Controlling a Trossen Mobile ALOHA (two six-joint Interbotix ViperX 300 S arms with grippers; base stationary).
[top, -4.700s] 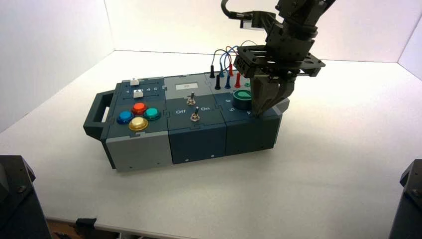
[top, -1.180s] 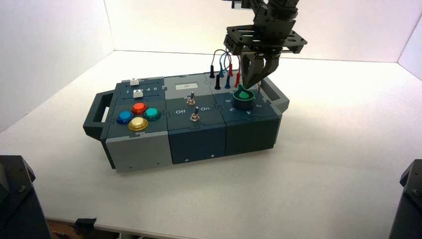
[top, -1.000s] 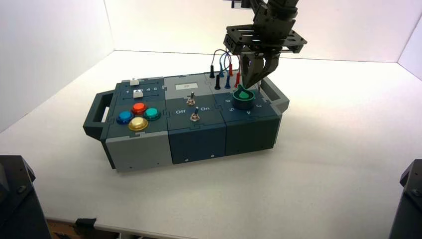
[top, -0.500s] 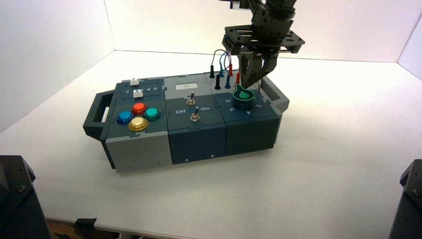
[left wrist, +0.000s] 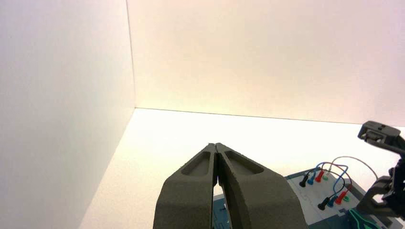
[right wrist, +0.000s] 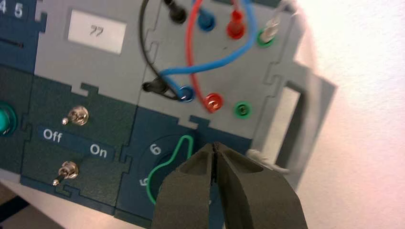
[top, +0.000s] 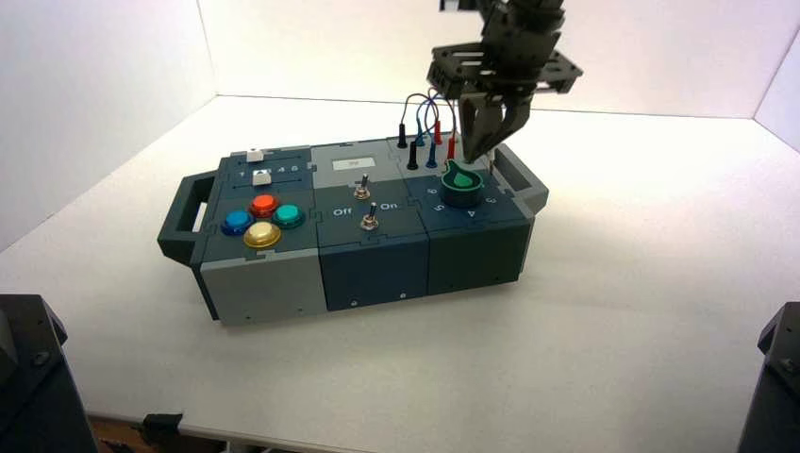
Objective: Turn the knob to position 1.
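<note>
Right gripper [top: 476, 159], shut, just above the green-topped knob [top: 461, 185].

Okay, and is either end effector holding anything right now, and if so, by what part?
Nothing is held: the right end effector, above the knob, is shut on itself, and so is the left, parked left of the box.
</note>
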